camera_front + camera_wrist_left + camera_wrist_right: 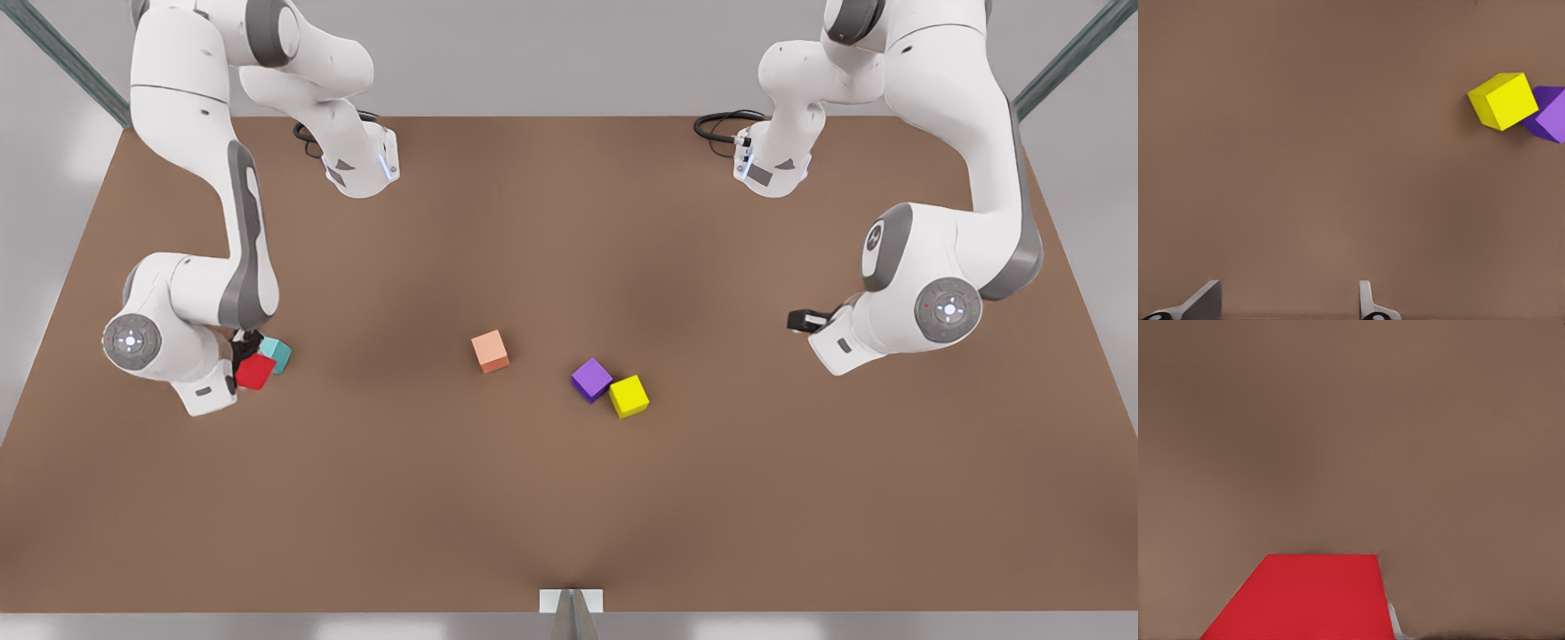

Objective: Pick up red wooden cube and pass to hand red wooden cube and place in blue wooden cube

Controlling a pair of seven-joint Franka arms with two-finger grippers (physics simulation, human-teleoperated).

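— Cube position first: where does the red cube (255, 372) sit against the tool?

— Right at the tips of the right gripper (246, 348). The fingers are clenched on it, and the right wrist view has one red face pressed up against a finger pad. It looks tilted in the grasp, not lying flat on the table (569, 222).

— And the blue cube (278, 354)?

— Just behind the red cube, on the far side from the wrist. The two are touching or nearly so; which one cannot be told.

— What about the other arm?

— The left gripper (1288, 305) waits well apart from all of that, fingers spread and holding nothing. A yellow cube (1503, 100) and a purple cube (1553, 115) lie out ahead of its tips, touching each other. Neither belongs to the task.

— So which step is in hand?

— By the look of it, the placing. The red cube is carried by the arm nearest the blue cube and is already up against it. Nothing is set down yet.

— What does the next move call for?

— Probably a small lift to clear the blue cube's top edge, then a short shift back so the red cube sits squarely over it. The tilt needs levelling first, or the red cube may slide off once the fingers let go. After that, a gentle lowering and a release.
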